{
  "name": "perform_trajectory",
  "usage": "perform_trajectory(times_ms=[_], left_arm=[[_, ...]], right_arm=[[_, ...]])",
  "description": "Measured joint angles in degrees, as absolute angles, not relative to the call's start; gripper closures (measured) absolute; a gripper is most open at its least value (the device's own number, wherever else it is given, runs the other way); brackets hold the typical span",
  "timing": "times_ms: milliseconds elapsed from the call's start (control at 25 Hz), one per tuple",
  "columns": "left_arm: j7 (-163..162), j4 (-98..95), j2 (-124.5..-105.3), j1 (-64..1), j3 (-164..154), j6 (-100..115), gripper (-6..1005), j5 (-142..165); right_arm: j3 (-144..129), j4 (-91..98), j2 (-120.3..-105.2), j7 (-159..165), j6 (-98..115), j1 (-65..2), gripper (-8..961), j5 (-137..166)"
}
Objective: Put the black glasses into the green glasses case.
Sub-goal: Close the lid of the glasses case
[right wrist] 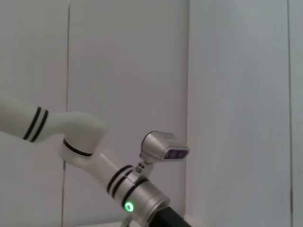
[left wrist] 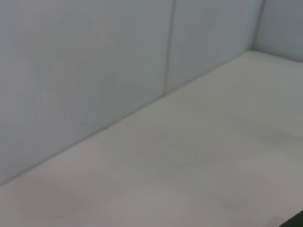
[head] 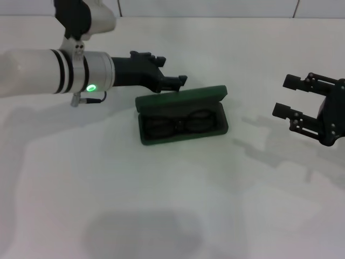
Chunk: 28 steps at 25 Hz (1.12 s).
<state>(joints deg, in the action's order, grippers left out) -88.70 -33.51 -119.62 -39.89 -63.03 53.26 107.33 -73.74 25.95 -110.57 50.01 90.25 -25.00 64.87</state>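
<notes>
The green glasses case (head: 181, 98) lies open in the middle of the white table, its lid tilted up at the back. The black glasses (head: 178, 124) lie folded inside its dark tray. My left gripper (head: 173, 83) reaches in from the left and is just behind the left end of the lid, at or very near its top edge. My right gripper (head: 288, 97) is open and empty, held above the table to the right of the case. The left wrist view shows only a corner of the case, and not the glasses.
The white table (head: 172, 205) runs back to a pale panelled wall (left wrist: 94, 56). The right wrist view shows my left arm (right wrist: 137, 194) with its green light, in front of the wall.
</notes>
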Motion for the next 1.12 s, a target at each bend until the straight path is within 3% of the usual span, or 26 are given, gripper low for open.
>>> perform_trajectory(times_ms=[760,1120], left_arm=[[-79.46,-35.63,-119.78,-35.30,-68.69,53.28,213,93.75],[-94.42,-39.02,-117.64,-34.05,-68.70,58.60,213,96.28]], right_arm=[[-73.74,25.92,-110.92,49.92,86.71,-25.19,377,64.86],[-73.86,26.01,-110.67,49.92,86.72,-25.23,373,64.91]])
